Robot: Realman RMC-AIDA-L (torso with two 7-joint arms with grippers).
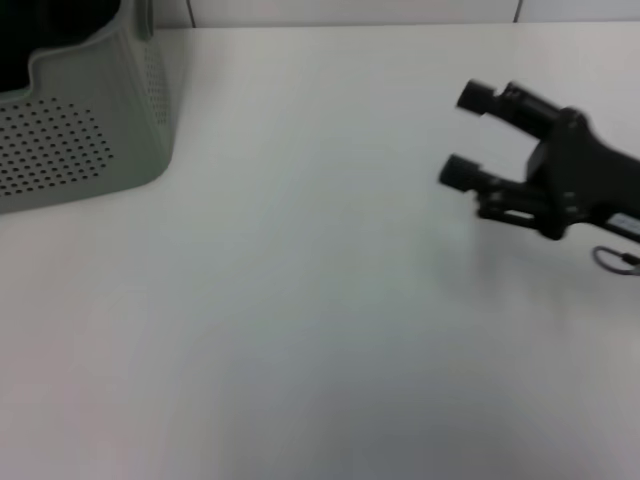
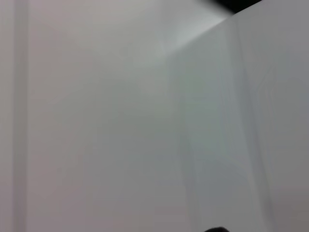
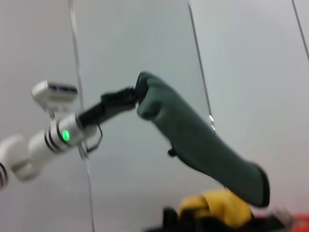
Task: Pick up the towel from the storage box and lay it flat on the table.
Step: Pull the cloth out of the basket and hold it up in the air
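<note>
The storage box (image 1: 90,130), pale grey-green with perforated walls, stands at the far left of the white table (image 1: 300,300); its inside is dark and out of sight. My right gripper (image 1: 458,135) is open and empty, well above the table at the right. The left arm is outside the head view. In the right wrist view my left gripper (image 3: 136,95) is shut on the top of the dark green towel (image 3: 198,140), which hangs bunched and slanting in the air. The left wrist view shows only plain white surface.
A yellow object (image 3: 217,205) and something red (image 3: 299,220) lie below the hanging towel in the right wrist view. Pale wall panels stand behind the left arm. A small wire loop (image 1: 615,260) hangs by the right wrist.
</note>
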